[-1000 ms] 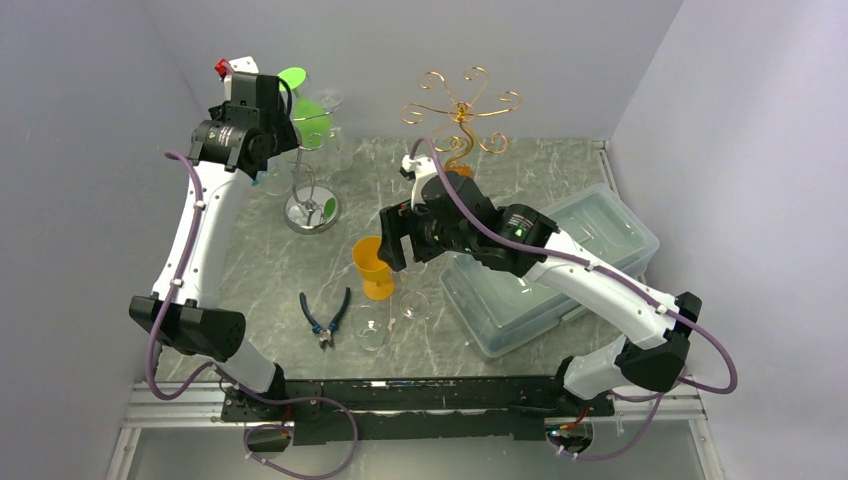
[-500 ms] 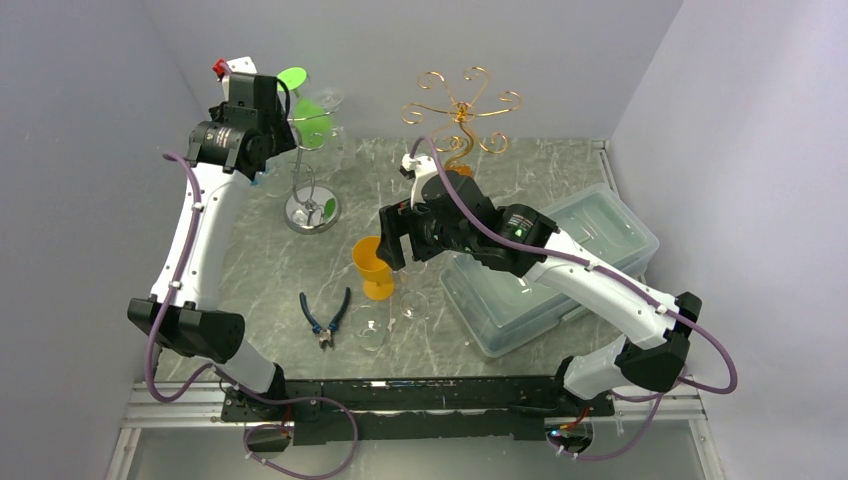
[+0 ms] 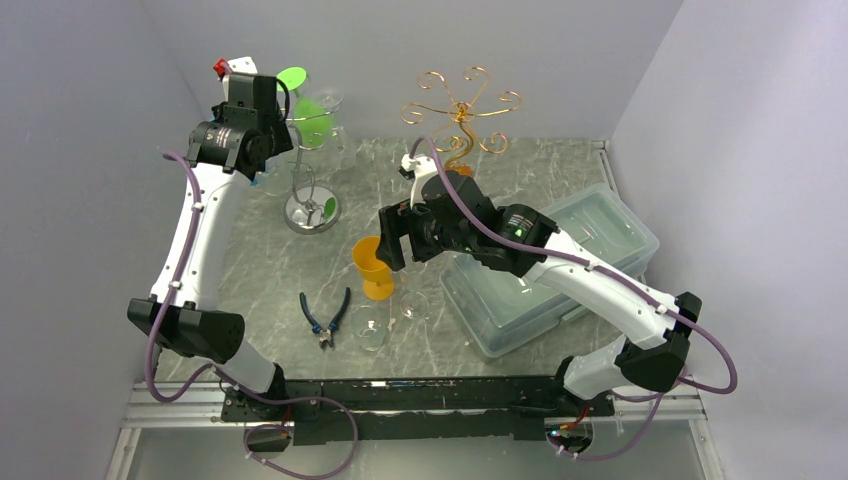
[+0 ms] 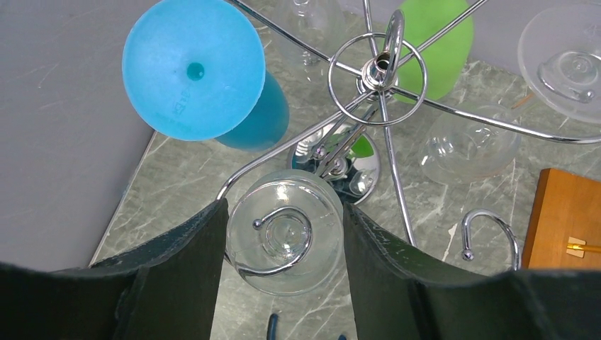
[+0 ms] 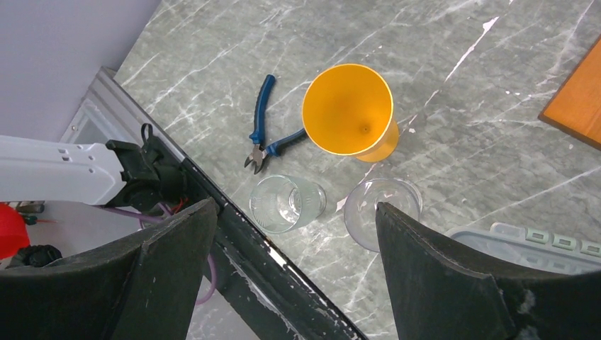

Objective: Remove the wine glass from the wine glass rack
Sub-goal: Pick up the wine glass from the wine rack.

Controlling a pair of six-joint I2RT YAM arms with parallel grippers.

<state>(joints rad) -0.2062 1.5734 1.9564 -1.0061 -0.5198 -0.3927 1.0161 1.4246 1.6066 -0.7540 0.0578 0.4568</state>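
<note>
A chrome wine glass rack [image 4: 375, 67] stands at the back left, its base showing in the top view [image 3: 311, 212]. A clear wine glass [image 4: 283, 241] hangs upside down in a curled hook of the rack. My left gripper [image 4: 283, 212] is above it, and both fingers touch the rim of its round foot. A blue glass [image 4: 191, 67], a green glass [image 4: 429, 42] and two more clear glasses [image 4: 468, 145] hang on other arms. My right gripper [image 5: 295, 207] is open and empty above the table's front middle.
An orange cup [image 5: 347, 110], blue-handled pliers [image 5: 266, 134] and two clear glasses [image 5: 287, 204] stand on the marble table below my right gripper. A clear lidded box [image 3: 560, 260] lies at the right. A gold wire rack [image 3: 462, 105] on a wooden base [image 4: 567, 219] stands at the back middle.
</note>
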